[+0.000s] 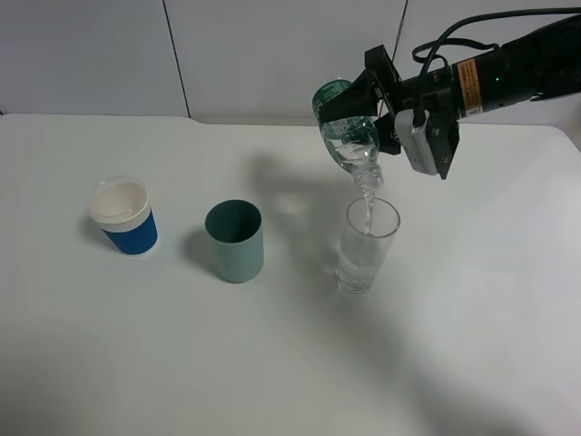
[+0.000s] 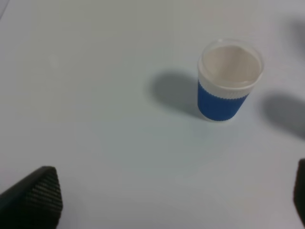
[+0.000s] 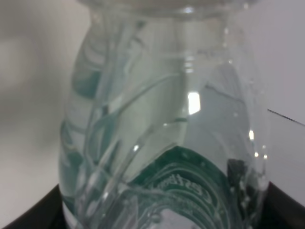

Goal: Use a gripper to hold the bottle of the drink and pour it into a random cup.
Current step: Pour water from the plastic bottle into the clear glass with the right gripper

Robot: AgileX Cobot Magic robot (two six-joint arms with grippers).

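While the pour runs: the bottle (image 1: 349, 141) hangs tilted, neck down, just above the clear cup (image 1: 368, 245), its open mouth over the rim.
Water (image 1: 368, 195): a thin stream falls from the mouth into the clear cup, which looks partly filled.
Right end effector (image 1: 368, 104): pinching the bottle across its green-labelled lower body, fingers pressed in from both sides, up and behind the clear cup.
Left end effector (image 2: 169, 198): fingers spread wide with nothing between them, looking down on the blue cup (image 1: 124, 218), well apart from the clear cup.
Other cups: the teal cup (image 1: 234, 241) stands near the clear cup; the blue cup stands beyond that, farthest off.
Surface (image 1: 472, 345): white and bare around the clear cup; no spill that I can make out.
Handling, as I judge it: thin, soft plastic that dents under a hard squeeze, light and lighter as it drains, likely slick if wet.
Where to hold: the ribbed, labelled body, as now; the neck must stay free above the clear cup.
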